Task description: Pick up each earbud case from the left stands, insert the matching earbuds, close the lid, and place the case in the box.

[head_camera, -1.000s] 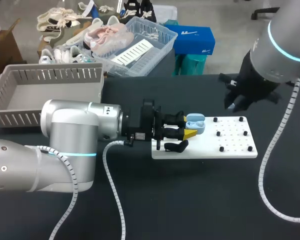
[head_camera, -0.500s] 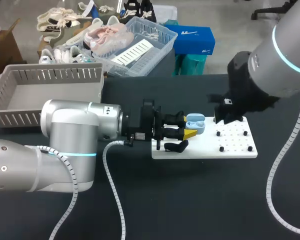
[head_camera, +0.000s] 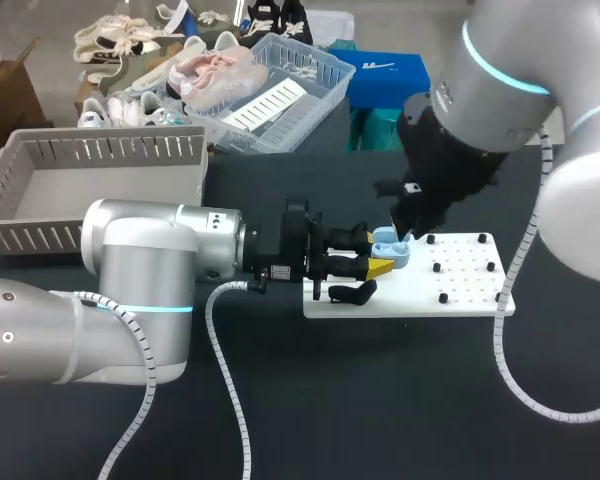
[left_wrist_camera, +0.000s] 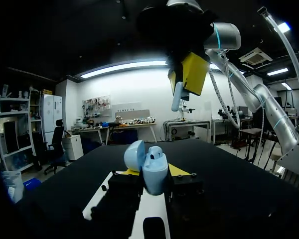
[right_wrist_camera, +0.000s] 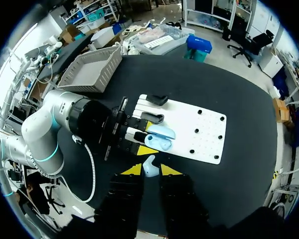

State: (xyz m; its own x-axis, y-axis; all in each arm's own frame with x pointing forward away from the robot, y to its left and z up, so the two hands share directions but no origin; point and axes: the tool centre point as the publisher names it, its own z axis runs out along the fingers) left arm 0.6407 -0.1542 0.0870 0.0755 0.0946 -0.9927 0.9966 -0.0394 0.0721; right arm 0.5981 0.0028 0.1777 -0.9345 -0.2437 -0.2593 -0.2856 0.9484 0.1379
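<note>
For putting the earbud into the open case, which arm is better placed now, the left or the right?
The right, probably. The right gripper holds the earbud between its fingers, above the case, which the left gripper grips from two sides with the lid open. It seems to need only a lowering move.

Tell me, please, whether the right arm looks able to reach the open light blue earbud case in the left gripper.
Probably yes: the right gripper, shut on a pale blue earbud, hangs above the open light blue earbud case; nothing lies between.
</note>
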